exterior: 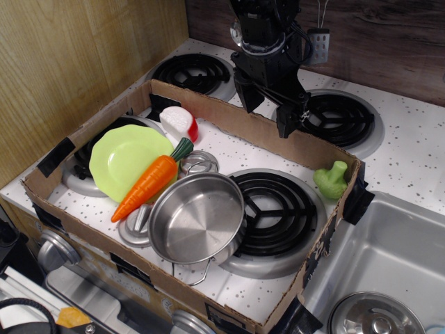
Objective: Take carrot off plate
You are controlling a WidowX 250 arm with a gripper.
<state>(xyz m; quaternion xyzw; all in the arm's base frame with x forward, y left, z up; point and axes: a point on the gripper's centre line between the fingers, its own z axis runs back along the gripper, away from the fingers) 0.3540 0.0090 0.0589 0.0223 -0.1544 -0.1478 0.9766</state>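
Observation:
The orange toy carrot (pixel 147 184) with a dark green stem lies slanted, partly on the right edge of the lime-green plate (pixel 124 158), its tip past the plate's front rim and its stem end pointing up right. My gripper (pixel 268 110) hangs open and empty above the cardboard wall at the back, well up and right of the carrot, its two black fingers spread apart.
A steel pot (pixel 197 217) stands right next to the carrot. A red and white toy (pixel 180 123) lies behind the plate. A light green toy vegetable (pixel 332 179) sits at the right. A cardboard wall (pixel 229 116) rings the stove top. A sink (pixel 389 264) is right.

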